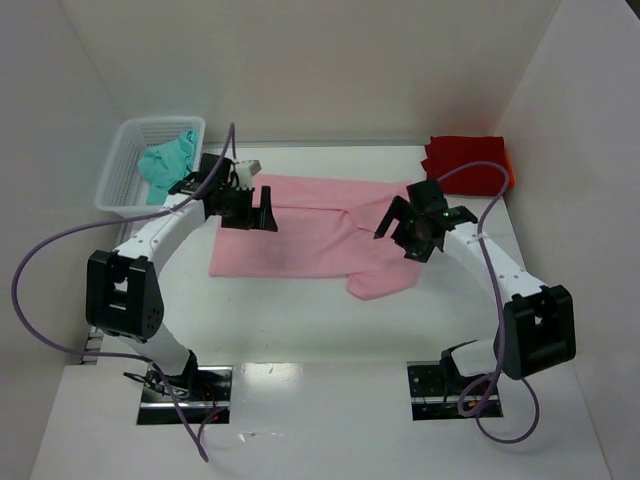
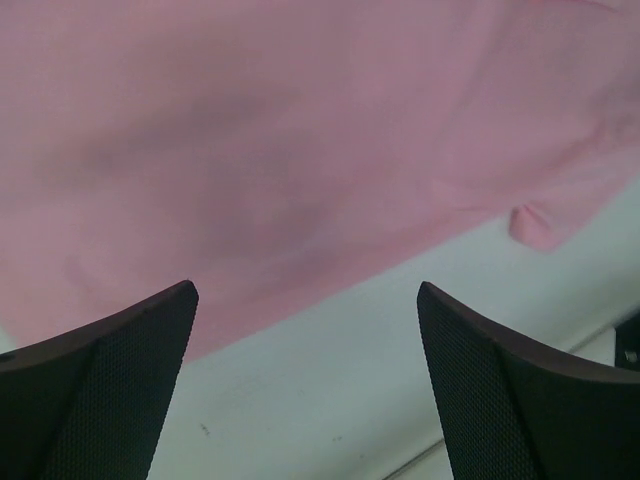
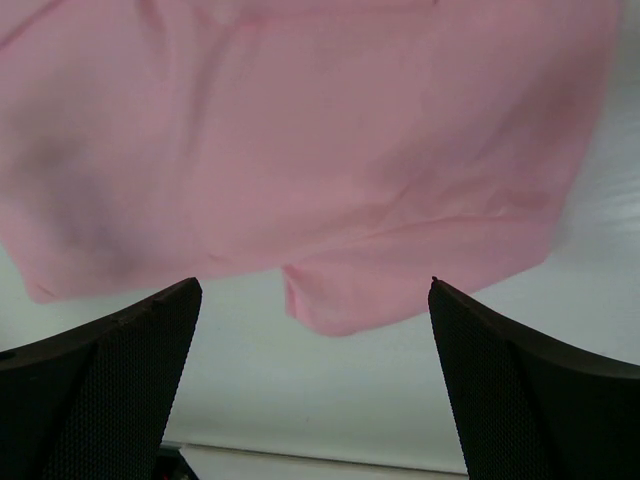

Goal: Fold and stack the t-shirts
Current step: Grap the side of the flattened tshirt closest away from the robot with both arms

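pink t-shirt (image 1: 310, 235): spread dead centre on the table (image 1: 300, 330), running 9 to 3 o'clock, with one sleeve poking out toward 5 o'clock. There's a crease near its 12 o'clock edge, so I'd guess it's part-folded.
red t-shirt (image 1: 465, 165): looks folded already, parked in the 2 o'clock corner.
teal t-shirt (image 1: 168, 160): bunched up in the white basket (image 1: 125, 140) at 10 o'clock, not folded.
left gripper (image 1: 262, 210): over the pink shirt's 9 o'clock end, jaws wide apart, nothing in them.
right gripper (image 1: 398, 232): over the 3 o'clock end, jaws also wide apart and empty.
handling: my guess is thin, light, totally floppy cloth. It won't hold a shape and will drag and wrinkle on the tabletop. Not fragile.
where to grab: pinch the edges, not the middle. I'd take both ends at once so it lifts like a sheet. That 5 o'clock sleeve probably wants tucking in first.
writing/brands: none I can read, and the shirts look plain.
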Robot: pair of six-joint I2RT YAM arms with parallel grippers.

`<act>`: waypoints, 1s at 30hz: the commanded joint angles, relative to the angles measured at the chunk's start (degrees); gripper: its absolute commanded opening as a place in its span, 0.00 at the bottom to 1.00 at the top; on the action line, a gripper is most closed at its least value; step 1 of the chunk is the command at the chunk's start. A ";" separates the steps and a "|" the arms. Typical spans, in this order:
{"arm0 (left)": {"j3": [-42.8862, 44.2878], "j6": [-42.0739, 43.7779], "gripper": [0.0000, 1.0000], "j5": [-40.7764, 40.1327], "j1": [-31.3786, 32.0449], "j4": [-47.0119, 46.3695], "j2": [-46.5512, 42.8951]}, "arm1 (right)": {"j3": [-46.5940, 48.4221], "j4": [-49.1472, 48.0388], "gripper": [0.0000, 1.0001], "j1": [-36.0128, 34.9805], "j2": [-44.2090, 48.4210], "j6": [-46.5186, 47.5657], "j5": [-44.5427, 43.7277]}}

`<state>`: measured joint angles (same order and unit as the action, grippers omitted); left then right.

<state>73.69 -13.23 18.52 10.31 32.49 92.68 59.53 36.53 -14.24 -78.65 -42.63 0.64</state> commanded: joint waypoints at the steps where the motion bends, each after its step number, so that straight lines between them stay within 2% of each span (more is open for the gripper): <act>1: 2.42 6.28 0.96 17.93 5.24 0.20 2.32 | -3.00 5.74 1.00 -5.44 2.88 -8.07 -3.01; 4: 2.42 6.29 0.95 19.01 10.69 0.20 5.13 | -5.47 6.27 1.00 -7.46 5.26 -10.89 -3.55; 11: 2.42 3.05 0.94 11.10 19.92 -1.73 8.03 | -12.15 9.52 1.00 -8.26 14.12 -15.20 -5.39; 18: 2.42 -0.48 0.91 8.29 27.04 -5.42 12.70 | -18.74 9.52 0.92 -9.40 17.92 -18.80 -7.49; 23: 2.42 -4.51 0.91 -1.70 27.05 -7.09 10.77 | -19.27 9.52 0.90 -9.93 15.55 -18.80 -8.11; 26: 2.42 -5.13 0.94 -6.82 27.05 -7.09 8.92 | -20.68 6.62 0.84 -9.93 14.23 -20.20 -9.60; 28: 2.42 -5.75 0.94 -8.41 27.05 -6.57 8.13 | -20.68 6.01 0.80 -9.93 13.53 -20.73 -9.61; 29: 1.90 -5.75 0.94 -9.55 26.35 -6.56 6.82 | -20.68 6.01 0.75 -9.93 12.92 -20.74 -10.13; 30: 1.29 -6.36 0.94 -9.56 25.39 -6.56 6.29 | -20.07 6.01 0.75 -9.93 12.91 -21.35 -10.66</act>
<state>74.74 -17.17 14.11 37.34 26.89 103.57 39.40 44.12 -23.51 -64.51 -61.21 -6.55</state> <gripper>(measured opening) 0.938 0.781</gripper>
